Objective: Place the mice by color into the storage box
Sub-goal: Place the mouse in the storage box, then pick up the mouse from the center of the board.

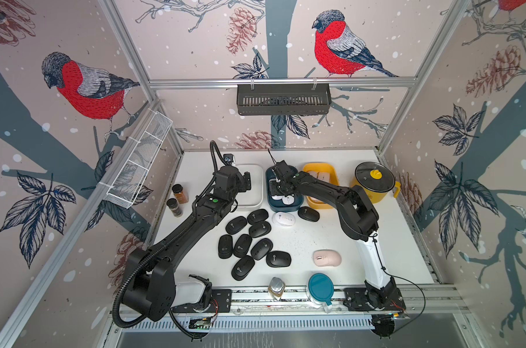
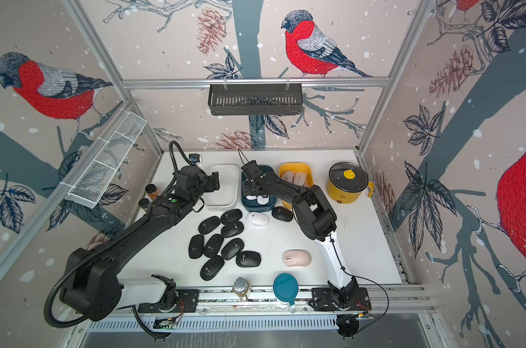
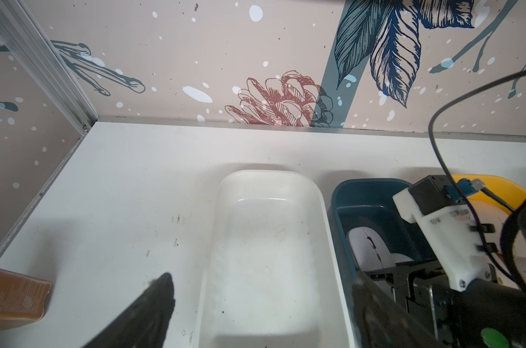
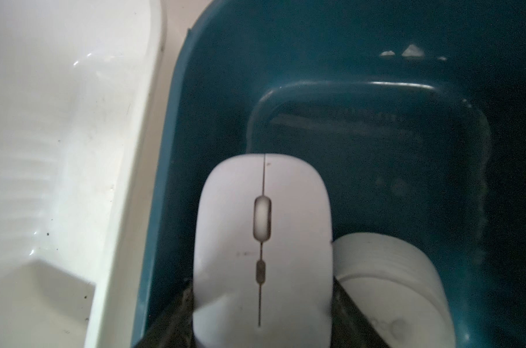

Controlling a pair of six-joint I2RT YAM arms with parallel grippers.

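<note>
White mouse [image 4: 263, 229] sat clamped in the right gripper [image 4: 263, 304], jaws tight against its sides, scroll wheel facing up, inside the teal storage box [image 4: 213, 90]. A second white mouse [image 4: 391, 280] lay in that box just beside the held one; whether the two touched could not be told. In both top views the right gripper [image 1: 278, 188] reached down into the teal box, and the other white mouse [image 1: 287, 199] lay at its near end.

The left gripper [image 3: 261, 277] hovered with jaws wide apart and nothing between them, above the white storage box [image 3: 326, 217], which stood just beside the teal one. On the teal box's other side stood a yellow storage box [image 1: 335, 177] holding pale pink mice [image 1: 316, 175].

On the white table [image 1: 391, 241], nearer the arm bases, lay nine black mice [image 1: 242, 245], eight clustered and one apart, with a loose white mouse [image 1: 283, 219] between them and a single pink mouse [image 1: 327, 258] well apart. A round teal lid [image 1: 321, 286], a yellow lidded pot [image 1: 373, 180] and two spice jars [image 1: 180, 192] stood around the table's edges.
</note>
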